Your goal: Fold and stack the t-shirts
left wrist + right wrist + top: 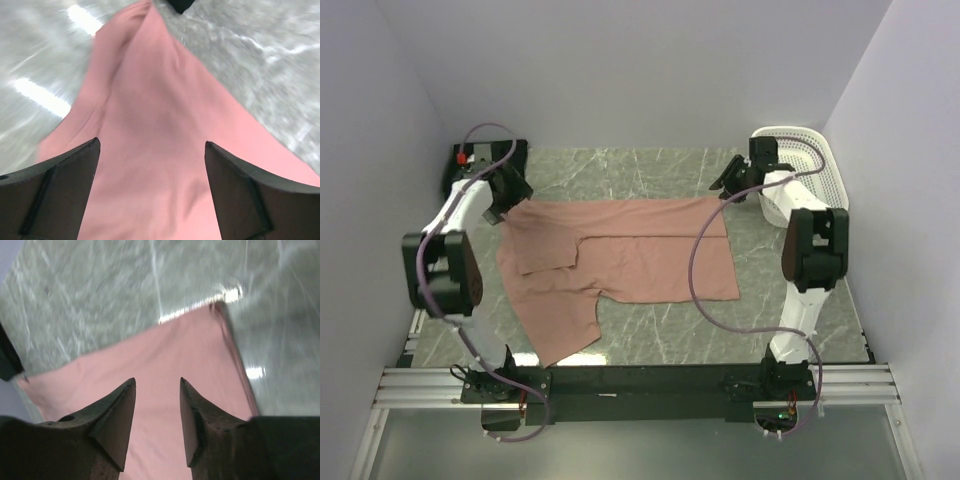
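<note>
The salmon-pink t-shirt (640, 250) lies flat on the grey marbled table (660, 345), to the left of the white mesh basket (815, 160) and apart from it. Its long body runs away from the basket. The end far from the basket is partly turned in, with one sleeve (545, 250) laid over the body and a loose part reaching toward the arm bases. The right gripper (157, 381) hovers over the shirt corner that is nearest to the basket. Its jaws stand partly apart and there is nothing between them, only cloth below. The left gripper (151, 145) is at the far shirt corner most distant from the basket. Its jaws are spread wide over the fabric and they hold nothing. I judge the shirt to be light, soft and limp. It will hang down and wrinkle when lifted, and it may slide a little on the smooth table. For this reason it seems best to pinch it at the two far corners or along a hem, both at the same time, so that the edge stays straight during the fold. A grip in the middle would only bunch it. Both wrist views are blurred, so I cannot tell the fine seams.
</note>
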Controlling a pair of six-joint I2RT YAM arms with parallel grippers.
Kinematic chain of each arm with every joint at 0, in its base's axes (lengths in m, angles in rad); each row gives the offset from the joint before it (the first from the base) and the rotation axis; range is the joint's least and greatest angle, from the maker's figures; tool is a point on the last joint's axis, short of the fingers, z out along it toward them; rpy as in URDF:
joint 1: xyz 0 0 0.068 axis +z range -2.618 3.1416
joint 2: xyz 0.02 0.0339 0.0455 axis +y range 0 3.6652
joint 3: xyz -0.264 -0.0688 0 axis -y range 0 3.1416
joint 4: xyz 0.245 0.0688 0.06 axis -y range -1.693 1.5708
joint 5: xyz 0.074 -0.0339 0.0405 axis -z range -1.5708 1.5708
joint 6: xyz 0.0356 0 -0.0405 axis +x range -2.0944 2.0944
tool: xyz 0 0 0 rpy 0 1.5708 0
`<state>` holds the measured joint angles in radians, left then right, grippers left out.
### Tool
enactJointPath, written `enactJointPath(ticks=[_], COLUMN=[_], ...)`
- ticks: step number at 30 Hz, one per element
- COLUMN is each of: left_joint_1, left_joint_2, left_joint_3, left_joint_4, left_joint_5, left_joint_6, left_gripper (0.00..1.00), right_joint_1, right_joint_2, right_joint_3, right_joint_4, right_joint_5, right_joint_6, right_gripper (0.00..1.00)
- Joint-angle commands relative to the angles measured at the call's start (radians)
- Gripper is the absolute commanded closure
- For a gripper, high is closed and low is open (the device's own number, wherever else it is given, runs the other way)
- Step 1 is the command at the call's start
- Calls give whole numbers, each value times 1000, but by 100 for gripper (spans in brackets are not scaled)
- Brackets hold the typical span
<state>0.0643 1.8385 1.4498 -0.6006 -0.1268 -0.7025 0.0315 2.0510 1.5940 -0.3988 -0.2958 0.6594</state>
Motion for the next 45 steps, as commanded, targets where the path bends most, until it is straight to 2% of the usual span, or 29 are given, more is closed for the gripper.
enactJointPath(ticks=[1, 7, 9, 15, 18, 24, 37, 43, 45], left_joint_1=[6, 6, 6, 6, 6, 6, 37, 42, 42], left_joint_2=[-232, -473, -514, -616, -637, -584, -449, -387, -377], left_joint_3=[-107, -406, -501, -661, -684, -686, -720, -726, -724], left_joint_4=[-108, -224, -244, -245, -217, -192, -131, -133, -134], left_joint_5=[-82, -112, -119, -57, -56, -92, -134, -114, -109], left_joint_6=[-34, -97, -130, -196, -193, -172, -134, -126, -123], left_gripper=[9, 12, 16, 27, 28, 31, 43, 55, 62], right_joint_1=[48, 157, 188, 263, 263, 262, 231, 203, 188], right_joint_2=[-225, -475, -550, -733, -797, -854, -899, -920, -933], right_joint_3=[-120, -411, -510, -742, -822, -907, -945, -951, -959], right_joint_4=[-47, -77, -75, -61, -48, -40, -74, -106, -123], right_joint_5=[73, 176, 178, 156, 161, 172, 236, 276, 287], right_joint_6=[-79, -109, -115, -119, -127, -135, -161, -161, -159], right_gripper=[51, 50, 50, 50, 50, 50, 50, 50, 50])
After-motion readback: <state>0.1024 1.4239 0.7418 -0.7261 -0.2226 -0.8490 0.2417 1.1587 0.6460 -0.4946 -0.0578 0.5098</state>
